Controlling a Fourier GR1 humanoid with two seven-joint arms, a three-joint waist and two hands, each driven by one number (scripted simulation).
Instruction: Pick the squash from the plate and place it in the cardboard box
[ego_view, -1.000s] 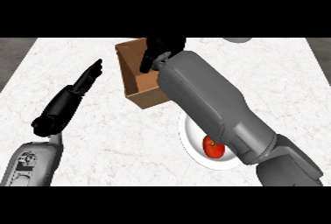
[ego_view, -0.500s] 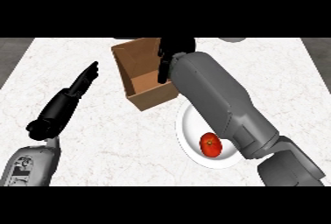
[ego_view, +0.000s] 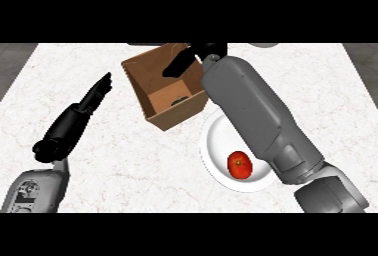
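change: right hand (ego_view: 193, 56) has moved right, toward the cardboard box's far right edge, since the earlier frames; box interior and white plate (ego_view: 216, 141) now show more fully; left arm about as before
right hand: black, above the box's far rim, at the open top; fingers curled, pointing down toward the box mouth; nothing visible in its grip
right forearm: grey, runs diagonally from lower right up to the box, covers the plate's right part
left hand (ego_view: 90, 99): black, fingers straight and together, pointing up-right toward the box's left side; apart from the box, holds nothing
squash (ego_view: 179, 99): small dark green bit visible on the box floor by the near wall, mostly shaded by the box wall; off the plate
cardboard box: brown, open top, tilted in view, sits on the tabletop (ego_view: 148, 160) just up-left of the plate, near corner close to the plate rim
plate: white, on the tabletop right of centre
tomato (ego_view: 240, 165): red, round, lies on the plate's lower part, just beside the forearm
tabletop: white marbled
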